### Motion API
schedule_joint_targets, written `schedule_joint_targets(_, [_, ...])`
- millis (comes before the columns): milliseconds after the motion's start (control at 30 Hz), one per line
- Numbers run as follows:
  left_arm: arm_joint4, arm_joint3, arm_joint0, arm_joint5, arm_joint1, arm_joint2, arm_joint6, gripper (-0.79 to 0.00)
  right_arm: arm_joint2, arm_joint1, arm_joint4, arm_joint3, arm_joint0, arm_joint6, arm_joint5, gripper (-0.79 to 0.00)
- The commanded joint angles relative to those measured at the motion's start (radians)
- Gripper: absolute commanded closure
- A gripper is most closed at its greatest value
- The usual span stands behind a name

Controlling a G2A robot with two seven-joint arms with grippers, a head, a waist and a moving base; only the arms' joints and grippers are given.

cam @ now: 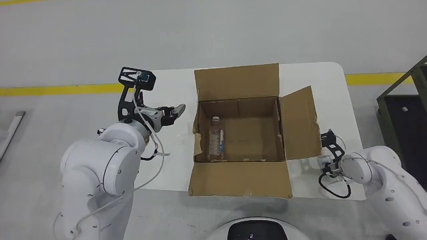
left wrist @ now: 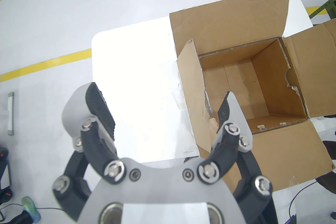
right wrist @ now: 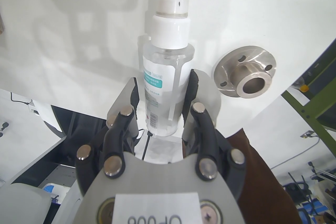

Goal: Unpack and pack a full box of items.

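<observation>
Right hand (right wrist: pixel 164 93) was part open around a clear spray bottle (right wrist: pixel 169 33) above the white worktop (right wrist: pixel 78 57), with a metal flange (right wrist: pixel 245 72) just beside it. Left hand (left wrist: pixel 160 89) hung wide apart and empty beside the open cardboard box (left wrist: pixel 262 156), where a bottle (cam: pixel 215 140) lay inside.

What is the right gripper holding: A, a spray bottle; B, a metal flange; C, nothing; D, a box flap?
C: the right gripper is still part open around the spray bottle; the flange lies free beside it.
</observation>
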Motion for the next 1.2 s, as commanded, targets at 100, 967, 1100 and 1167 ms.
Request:
schedule_joint_targets(100, [0.000, 0.000, 0.000, 0.000, 0.000, 0.000, 0.000, -0.785, -0.007, 0.000, -0.003, 0.008, 0.008, 0.000, 0.003, -0.209])
schedule_joint_targets(967, [0.000, 0.000, 0.000, 0.000, 0.000, 0.000, 0.000, -0.785, 0.343, 0.030, 0.570, -0.280, 0.029, -0.120, -0.071, 0.000])
schedule_joint_targets(1100, [0.000, 0.000, 0.000, 0.000, 0.000, 0.000, 0.000, -0.785, 0.293, 0.033, 0.598, -0.304, 0.067, -0.119, -0.096, 0.000])
schedule_joint_targets(1167, [0.000, 0.000, 0.000, 0.000, 0.000, 0.000, 0.000, -0.785, 0.277, 0.034, 0.591, -0.302, 0.076, -0.115, -0.100, 0.000])
